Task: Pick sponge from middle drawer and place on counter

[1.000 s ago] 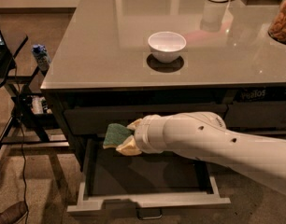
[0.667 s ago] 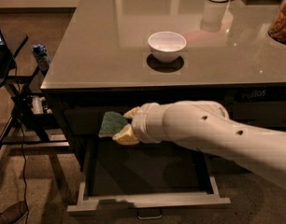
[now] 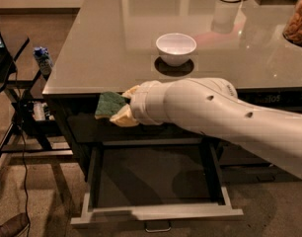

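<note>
Camera view, the only one: the gripper [image 3: 122,105] sits left of centre, right at the counter's front edge, its pale fingers [image 3: 123,118] clamped above and below the sponge [image 3: 107,104]. The green face shows, and the sponge is held clear of the middle drawer [image 3: 156,213], which gapes open and dark along the bottom of the frame. So this reads as the carry step: pick done, placing not yet done. The sponge is level with the edge of the counter [image 3: 106,48], not over it. The next move calls for height first, to clear that lip, then a push toward the upper part of the frame and a set-down on bare surface, short of the white bowl [image 3: 175,47] at upper centre. Hard to see: the thick white arm [image 3: 225,115] covers the sponge's right end and most of the finger roots, and the drawer front above hides in shadow.
</note>
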Tool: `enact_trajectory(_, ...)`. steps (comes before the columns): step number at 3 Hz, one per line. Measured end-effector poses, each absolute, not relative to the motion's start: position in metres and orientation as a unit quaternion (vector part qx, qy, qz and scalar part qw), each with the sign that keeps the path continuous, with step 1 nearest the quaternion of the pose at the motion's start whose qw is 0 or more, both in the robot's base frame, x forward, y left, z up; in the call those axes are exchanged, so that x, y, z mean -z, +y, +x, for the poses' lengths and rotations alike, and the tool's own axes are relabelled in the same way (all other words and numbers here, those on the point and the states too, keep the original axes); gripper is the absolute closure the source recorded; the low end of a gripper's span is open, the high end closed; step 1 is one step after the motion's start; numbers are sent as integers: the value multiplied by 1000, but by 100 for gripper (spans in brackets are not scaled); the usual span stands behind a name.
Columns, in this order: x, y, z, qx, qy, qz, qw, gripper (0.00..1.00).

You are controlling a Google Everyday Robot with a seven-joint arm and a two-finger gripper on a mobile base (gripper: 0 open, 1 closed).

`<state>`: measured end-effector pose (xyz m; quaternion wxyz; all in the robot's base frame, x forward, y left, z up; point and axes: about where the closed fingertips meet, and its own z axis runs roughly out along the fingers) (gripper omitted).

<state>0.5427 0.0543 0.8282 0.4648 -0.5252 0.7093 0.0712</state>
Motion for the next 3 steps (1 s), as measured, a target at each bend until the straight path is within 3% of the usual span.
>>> enact_trajectory(2,-841,58,567,-72,706,-515,480,100)
enact_trajectory(3,-859,76,620,-86,700,-506,496,100)
